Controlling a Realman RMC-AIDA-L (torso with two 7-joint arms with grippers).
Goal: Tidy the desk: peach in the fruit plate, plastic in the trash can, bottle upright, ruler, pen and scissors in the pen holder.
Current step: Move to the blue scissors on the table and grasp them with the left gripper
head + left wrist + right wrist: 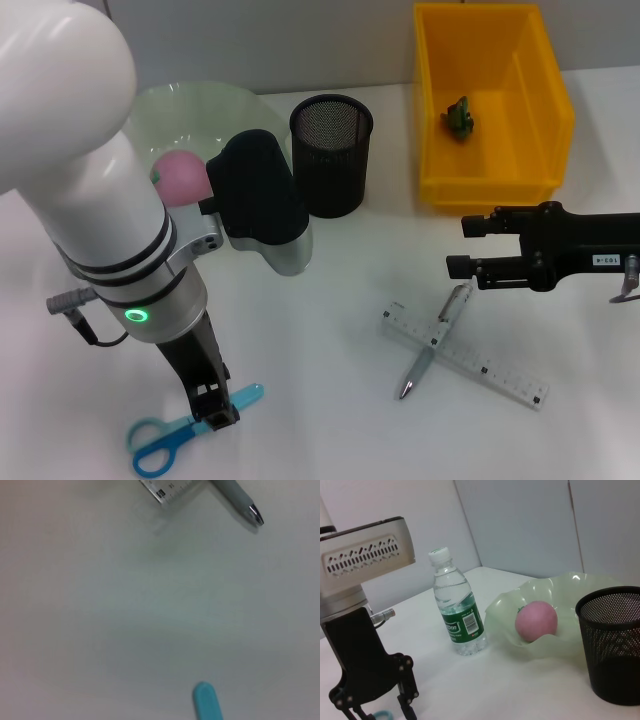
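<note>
Scissors (180, 432) lie flat under the left end effector (214, 410), grip state unclear; right end effector (462, 245) hovers open above the pen (435, 340).

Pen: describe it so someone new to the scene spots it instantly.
Start at the yellow bin far right on the white table. In front of it, just past the right gripper, a clear ruler lies flat. The pen is the slim silver stick lying crosswise over that ruler, forming an X.

We see a glossy white left arm (70, 150) with black bands, a glowing green ring, a grey plug on a black cable, and a black gripper (213, 408); the right arm (570, 245) is matte black, white-labelled
</note>
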